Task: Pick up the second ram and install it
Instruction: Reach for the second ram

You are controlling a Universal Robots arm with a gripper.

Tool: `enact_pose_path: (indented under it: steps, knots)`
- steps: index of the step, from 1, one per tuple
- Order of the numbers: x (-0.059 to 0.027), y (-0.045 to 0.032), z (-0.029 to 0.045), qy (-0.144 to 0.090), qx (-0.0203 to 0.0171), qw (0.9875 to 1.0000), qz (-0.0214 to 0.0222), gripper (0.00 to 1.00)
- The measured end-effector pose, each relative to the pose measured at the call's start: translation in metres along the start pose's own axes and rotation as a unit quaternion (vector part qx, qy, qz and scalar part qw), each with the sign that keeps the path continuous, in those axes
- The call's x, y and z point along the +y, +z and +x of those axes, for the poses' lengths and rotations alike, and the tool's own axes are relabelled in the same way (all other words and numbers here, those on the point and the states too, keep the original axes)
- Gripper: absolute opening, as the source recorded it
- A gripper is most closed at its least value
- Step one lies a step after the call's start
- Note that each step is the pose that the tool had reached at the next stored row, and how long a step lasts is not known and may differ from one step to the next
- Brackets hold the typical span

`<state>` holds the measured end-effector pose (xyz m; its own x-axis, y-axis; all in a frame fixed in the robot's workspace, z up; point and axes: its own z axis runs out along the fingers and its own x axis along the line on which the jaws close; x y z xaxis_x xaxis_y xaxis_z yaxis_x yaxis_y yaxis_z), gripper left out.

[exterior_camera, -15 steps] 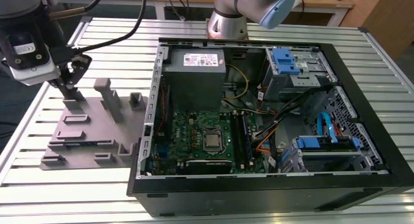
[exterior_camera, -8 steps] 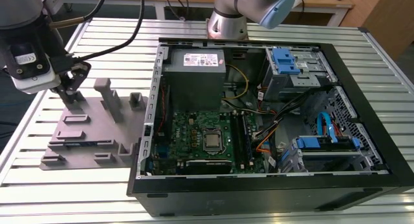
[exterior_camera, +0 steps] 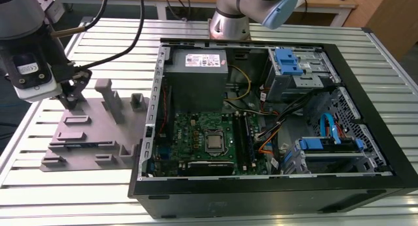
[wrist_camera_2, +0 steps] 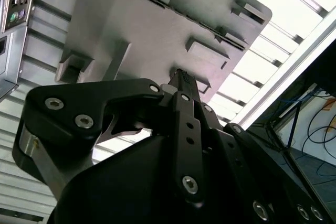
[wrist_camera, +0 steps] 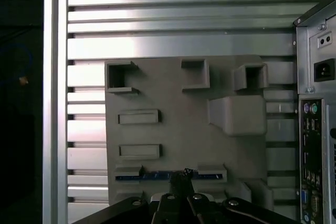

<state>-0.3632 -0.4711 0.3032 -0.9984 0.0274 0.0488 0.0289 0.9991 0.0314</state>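
The second ram (wrist_camera: pixel 152 176) is a thin dark strip standing on edge in a long slot of the grey fixture tray (wrist_camera: pixel 173 129). My gripper (wrist_camera: pixel 181 178) reaches down to the middle of that strip, and its black fingers (wrist_camera_2: pixel 181 103) are pressed close together around it. In the exterior view my gripper (exterior_camera: pixel 68 104) stands low over the far left part of the tray (exterior_camera: pixel 91 133), at the exterior view's left of the open computer case. The strip's lower edge is hidden in the slot.
The open computer case (exterior_camera: pixel 261 113) lies at the exterior view's right, with a green motherboard (exterior_camera: pixel 202 138) and black memory slots (exterior_camera: pixel 245 138) inside. Its back panel (wrist_camera: pixel 315 145) faces the tray. Grey posts (exterior_camera: pixel 109 96) rise from the tray. Everything rests on a slatted metal table (exterior_camera: pixel 72 192).
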Motion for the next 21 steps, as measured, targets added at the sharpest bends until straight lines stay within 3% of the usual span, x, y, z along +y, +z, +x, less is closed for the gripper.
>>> enact_pose_path:
  steps: [21]
  knots:
    - [-0.0092,0.0275,0.0058,-0.001,0.0000,1.0000,0.0000,0.07]
